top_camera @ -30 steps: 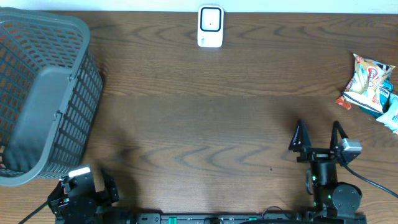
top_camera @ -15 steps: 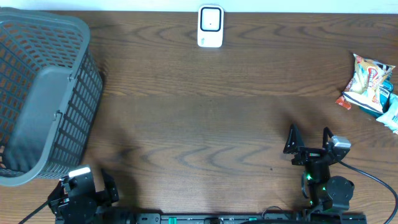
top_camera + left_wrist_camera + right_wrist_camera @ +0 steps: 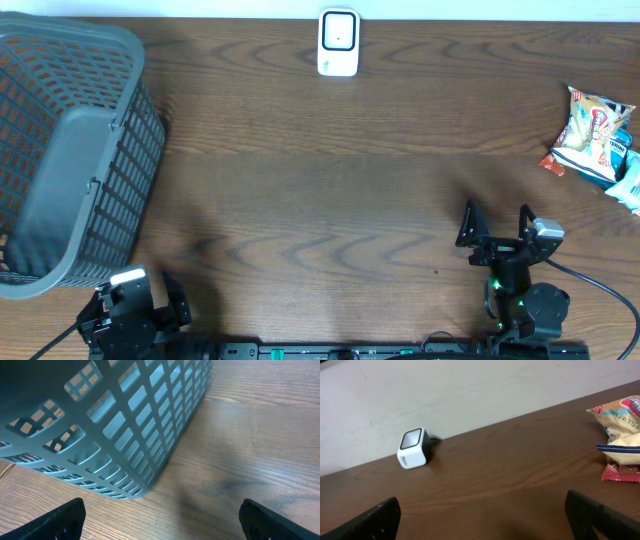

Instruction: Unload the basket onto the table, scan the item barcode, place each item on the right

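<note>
White box-shaped plastic barcode scanner (image 3: pixel 338 42); yellow crinkled snack packet (image 3: pixel 590 122) far right of scanner. Left gripper (image 3: pixel 162 525), right gripper (image 3: pixel 496 225): fingers spread, holding nothing.

On the worktop (image 3: pixel 330 170), the basket (image 3: pixel 70 150) sits at the left, the scanner (image 3: pixel 338 42) mid-back, and the snack packets (image 3: pixel 592 130) at the right edge.

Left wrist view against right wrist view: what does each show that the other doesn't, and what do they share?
Left wrist only: the grey basket, its slatted wall close up, and the left claw, open. Right wrist only: the white scanner near the wall, the snack packets at the right edge, and the right claw, open. Both: the brown wooden table.
</note>
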Action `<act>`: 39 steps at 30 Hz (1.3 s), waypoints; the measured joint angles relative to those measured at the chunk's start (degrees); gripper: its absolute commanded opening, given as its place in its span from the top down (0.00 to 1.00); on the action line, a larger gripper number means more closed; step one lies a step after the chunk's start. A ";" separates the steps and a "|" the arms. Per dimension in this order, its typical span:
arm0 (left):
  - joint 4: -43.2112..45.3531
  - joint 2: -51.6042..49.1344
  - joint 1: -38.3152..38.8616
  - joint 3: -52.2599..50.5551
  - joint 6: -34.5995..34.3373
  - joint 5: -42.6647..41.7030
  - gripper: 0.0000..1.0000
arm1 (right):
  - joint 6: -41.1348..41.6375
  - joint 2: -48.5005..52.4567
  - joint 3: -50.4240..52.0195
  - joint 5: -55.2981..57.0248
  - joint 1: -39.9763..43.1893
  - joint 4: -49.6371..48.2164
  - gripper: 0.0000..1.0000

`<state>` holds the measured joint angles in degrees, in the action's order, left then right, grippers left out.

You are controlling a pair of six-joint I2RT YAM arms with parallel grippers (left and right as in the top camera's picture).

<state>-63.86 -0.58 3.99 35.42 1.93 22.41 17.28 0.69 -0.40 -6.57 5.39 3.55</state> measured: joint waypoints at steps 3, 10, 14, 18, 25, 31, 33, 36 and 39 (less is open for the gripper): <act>0.00 0.00 -0.02 0.00 0.00 0.00 0.02 | 0.00 0.00 0.00 0.02 0.00 0.00 0.01; 0.00 0.00 -0.02 0.00 -0.02 0.00 0.02 | 0.00 0.00 0.00 0.02 0.00 0.00 0.01; 0.02 0.00 -0.02 0.00 0.00 0.00 0.02 | 0.00 0.00 0.00 0.00 0.00 0.00 0.01; 0.15 0.00 0.00 0.00 0.00 0.00 0.02 | 0.00 0.00 0.00 0.02 0.00 0.00 0.01; 10.45 0.00 0.26 -4.00 0.02 -2.69 0.02 | 0.00 0.00 0.00 0.02 0.00 0.02 0.01; 26.99 0.04 0.26 -8.33 0.02 -11.52 0.02 | 0.00 0.00 0.00 0.02 0.00 0.02 0.01; 33.03 0.00 0.26 -11.54 0.02 -14.34 0.02 | 0.00 0.00 0.00 0.02 0.00 0.02 0.01; 40.59 0.00 0.26 -15.45 0.02 -16.81 0.02 | -0.02 0.00 0.00 0.02 0.00 0.04 0.01; 46.21 0.00 0.92 -19.02 0.00 -18.25 0.02 | 0.00 0.00 0.00 0.02 -0.02 0.04 0.01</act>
<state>-17.65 -0.58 4.91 16.40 1.93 4.16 17.28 0.69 -0.40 -6.55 5.37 3.60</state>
